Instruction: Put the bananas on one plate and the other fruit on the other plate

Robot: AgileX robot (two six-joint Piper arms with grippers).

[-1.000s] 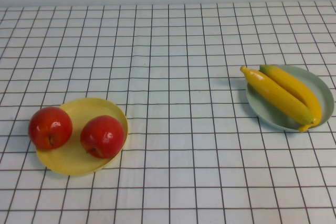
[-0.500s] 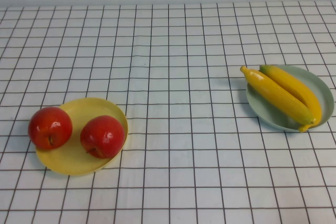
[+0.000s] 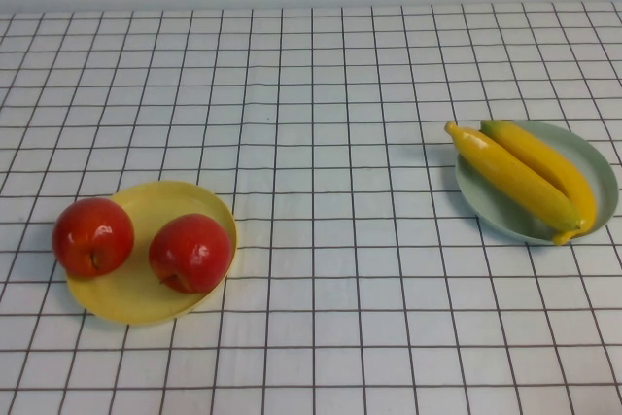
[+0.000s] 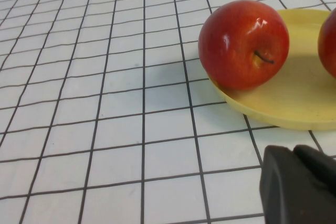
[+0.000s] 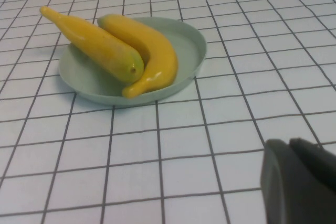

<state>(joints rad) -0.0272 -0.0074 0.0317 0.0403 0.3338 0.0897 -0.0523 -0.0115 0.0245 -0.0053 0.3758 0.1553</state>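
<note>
Two red apples (image 3: 93, 236) (image 3: 190, 253) sit on the yellow plate (image 3: 160, 203) at the near left. Two yellow bananas (image 3: 512, 177) (image 3: 546, 164) lie side by side on the pale green plate (image 3: 604, 187) at the right. Neither gripper shows in the high view. In the left wrist view my left gripper (image 4: 294, 151) is shut and empty, low over the cloth short of the yellow plate (image 4: 294, 100) and an apple (image 4: 244, 43). In the right wrist view my right gripper (image 5: 289, 144) is shut and empty, short of the green plate (image 5: 191, 45) and bananas (image 5: 149, 51).
A white cloth with a black grid (image 3: 321, 143) covers the whole table. A pale wall runs along the far edge.
</note>
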